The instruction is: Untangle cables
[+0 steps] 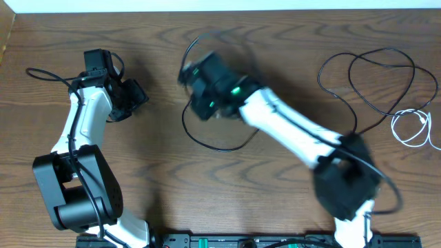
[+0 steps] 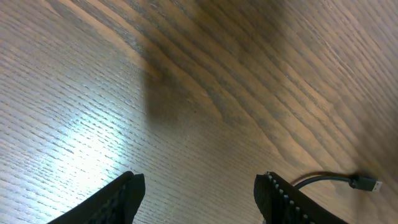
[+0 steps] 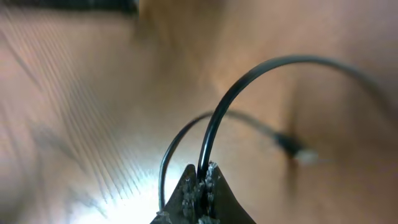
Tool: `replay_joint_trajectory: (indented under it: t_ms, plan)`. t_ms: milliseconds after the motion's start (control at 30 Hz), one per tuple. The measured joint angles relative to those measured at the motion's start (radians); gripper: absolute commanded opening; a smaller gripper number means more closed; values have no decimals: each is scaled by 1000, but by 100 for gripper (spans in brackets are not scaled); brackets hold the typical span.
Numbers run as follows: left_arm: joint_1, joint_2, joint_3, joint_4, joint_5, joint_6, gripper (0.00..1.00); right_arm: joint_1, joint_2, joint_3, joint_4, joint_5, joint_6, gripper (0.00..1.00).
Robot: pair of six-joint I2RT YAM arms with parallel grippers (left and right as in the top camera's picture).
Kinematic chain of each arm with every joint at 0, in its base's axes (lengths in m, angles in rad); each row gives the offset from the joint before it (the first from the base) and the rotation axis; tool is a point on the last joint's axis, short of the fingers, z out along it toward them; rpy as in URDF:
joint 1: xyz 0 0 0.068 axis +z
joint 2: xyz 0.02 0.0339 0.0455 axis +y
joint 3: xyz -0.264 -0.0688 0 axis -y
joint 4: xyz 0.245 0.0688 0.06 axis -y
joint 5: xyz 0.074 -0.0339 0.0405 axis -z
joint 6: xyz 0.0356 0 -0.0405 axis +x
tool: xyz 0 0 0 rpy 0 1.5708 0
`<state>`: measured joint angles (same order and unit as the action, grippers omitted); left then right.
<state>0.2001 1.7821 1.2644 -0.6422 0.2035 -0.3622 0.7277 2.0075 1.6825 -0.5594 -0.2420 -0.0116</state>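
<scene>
My right gripper (image 3: 202, 171) is shut on a thin black cable (image 3: 249, 71) that arcs up and away to the right. A second strand (image 3: 166, 155) loops beside the fingers, and a blurred plug end (image 3: 292, 147) lies beyond. From overhead, the right gripper (image 1: 189, 74) is blurred at the table's centre, with that black cable (image 1: 213, 146) looping below it. Another black cable (image 1: 379, 72) and the white cable (image 1: 412, 127) lie at the far right. My left gripper (image 1: 136, 96) (image 2: 200, 182) stands open over bare wood, a plug-ended black cable (image 2: 364, 183) just right of it.
The wooden table (image 1: 275, 27) carries only the cables. A thicker black cord (image 1: 45, 74) belonging to the left arm trails at the far left. The arm bases (image 1: 76, 200) stand along the front edge.
</scene>
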Motion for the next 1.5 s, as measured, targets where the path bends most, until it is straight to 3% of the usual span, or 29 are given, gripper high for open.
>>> replay_joint_trajectory:
  t_ms: [300, 667, 933, 1033, 1267, 1333, 1367, 1400, 1467, 1500]
  plan:
    - [0, 0, 0, 0, 0, 0, 63, -118, -169, 10, -13, -55, -12, 1]
    - [0, 0, 0, 0, 0, 0, 63, -112, -160, 11, -158, -87, -152, 1]
    - [0, 0, 0, 1, 0, 0, 63, -42, -43, 11, -97, -114, -283, 1]
    - [0, 0, 0, 0, 0, 0, 63, -27, 24, 11, -50, -115, -287, 7]
    - [0, 0, 0, 0, 0, 0, 63, 16, 144, 11, 90, -119, -126, 1]
    - [0, 0, 0, 0, 0, 0, 63, 34, 160, 11, 113, -118, -87, 16]
    - [0, 0, 0, 1, 0, 0, 63, 47, 168, 11, 118, -115, -71, 37]
    - [0, 0, 0, 0, 0, 0, 63, 60, 178, 11, 127, -102, -52, 50]
    - [0, 0, 0, 0, 0, 0, 63, 79, 190, 11, 134, -49, -37, 63]
    - [0, 0, 0, 0, 0, 0, 63, 85, 192, 11, 134, -24, -29, 65]
